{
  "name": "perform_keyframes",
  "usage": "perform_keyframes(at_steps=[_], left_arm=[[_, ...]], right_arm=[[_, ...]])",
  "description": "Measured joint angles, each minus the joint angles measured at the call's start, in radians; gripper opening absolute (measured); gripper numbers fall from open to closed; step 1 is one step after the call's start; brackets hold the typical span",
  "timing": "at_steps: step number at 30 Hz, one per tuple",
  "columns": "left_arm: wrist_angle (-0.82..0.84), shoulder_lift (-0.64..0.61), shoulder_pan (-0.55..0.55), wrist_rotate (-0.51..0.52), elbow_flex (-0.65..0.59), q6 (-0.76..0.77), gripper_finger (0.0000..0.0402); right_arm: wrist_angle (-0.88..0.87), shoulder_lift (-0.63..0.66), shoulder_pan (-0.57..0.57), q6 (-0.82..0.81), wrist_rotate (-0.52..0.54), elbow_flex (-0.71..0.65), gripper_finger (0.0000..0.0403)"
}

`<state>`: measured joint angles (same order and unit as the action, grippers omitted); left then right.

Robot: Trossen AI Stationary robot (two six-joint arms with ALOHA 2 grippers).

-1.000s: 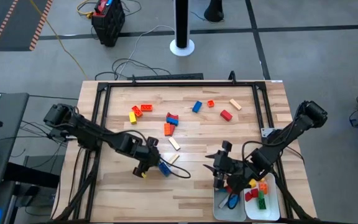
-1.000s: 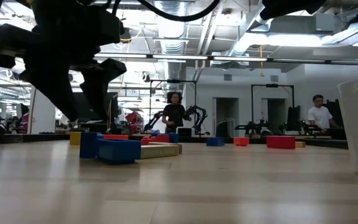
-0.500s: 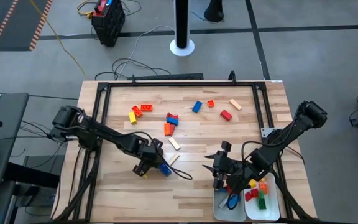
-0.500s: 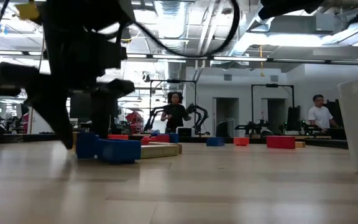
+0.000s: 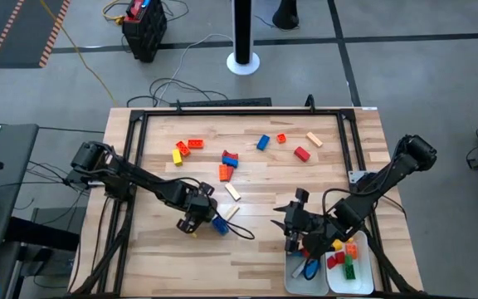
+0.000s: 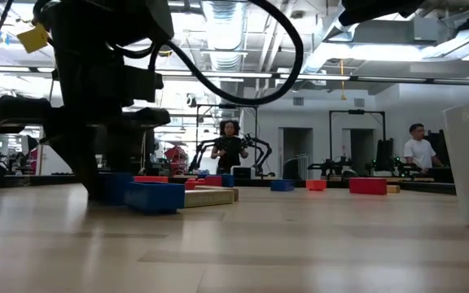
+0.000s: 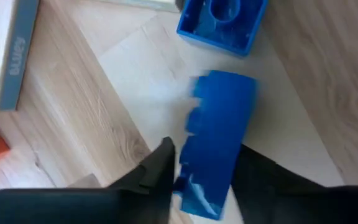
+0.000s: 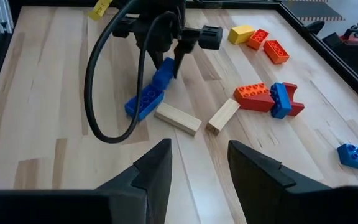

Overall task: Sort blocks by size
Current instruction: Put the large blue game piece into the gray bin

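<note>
We note that the table (image 5: 256,178) is pale wood planking with visible grain and a smooth matt finish. The blue blocks (image 7: 219,140) appear as glossy moulded plastic; the tan blocks (image 8: 178,118) look like bare matt wood.

Bright, even overhead light everywhere, one wrist view soft

The high view was evenly lit, with only faint shadows under the arms on the table (image 5: 164,249). In the low view the ceiling lights (image 6: 226,16) glared white, so the left arm (image 6: 96,98) read as a near-black silhouette, and the tabletop close to the camera was out of focus. The left wrist view was blurry, with the blue block (image 7: 219,140) smeared along its edges. The right wrist view was sharp.
</note>
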<state>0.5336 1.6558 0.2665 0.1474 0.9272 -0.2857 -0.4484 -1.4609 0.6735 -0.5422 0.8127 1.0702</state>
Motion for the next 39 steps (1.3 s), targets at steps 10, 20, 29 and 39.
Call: perform_keyframes(at_steps=[10, 20, 29, 39], left_arm=[[-0.015, -0.075, 0.000, 0.029, 0.000, 0.124, 0.0081], [-0.376, -0.198, -0.004, 0.055, 0.000, 0.160, 0.0094], [-0.636, -0.196, 0.004, 0.055, 0.000, 0.205, 0.0090], [-0.814, -0.136, 0.030, 0.052, 0.001, 0.224, 0.0092]], right_arm=[[-0.363, -0.020, 0.029, -0.324, 0.000, -0.001, 0.0183], [0.079, -0.087, -0.026, 0.003, 0.129, -0.048, 0.0183], [0.579, -0.099, -0.068, 0.440, 0.105, -0.076, 0.0183], [0.783, -0.098, -0.103, 0.597, 0.030, -0.076, 0.0183]])
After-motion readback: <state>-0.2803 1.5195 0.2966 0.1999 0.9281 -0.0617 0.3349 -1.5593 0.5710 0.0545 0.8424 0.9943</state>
